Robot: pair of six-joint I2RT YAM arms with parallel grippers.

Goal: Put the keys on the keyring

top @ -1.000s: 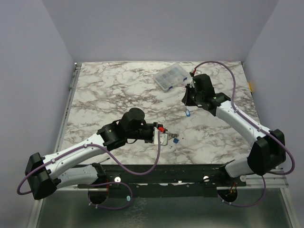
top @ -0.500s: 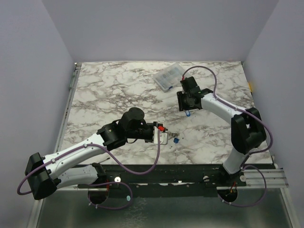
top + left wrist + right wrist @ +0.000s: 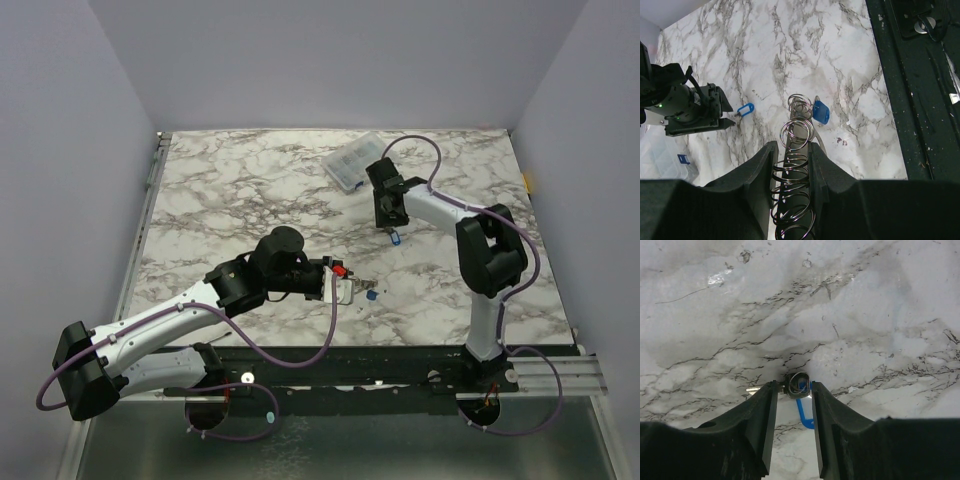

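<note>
Now, blue key [image 3: 802, 412] between right jaws, keyring [image 3: 796, 134] between left jaws.

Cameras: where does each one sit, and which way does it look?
Top external: high behind the arm bases, looking down on the marble table; both arms show whole.
Left wrist: on the left arm, looking along its black fingers at the silvery keyring clamped between them.
Right wrist: on the right arm, looking down past its fingers at a blue-headed key.
Shared: the left wrist view also shows that key, beside the right gripper.
</note>
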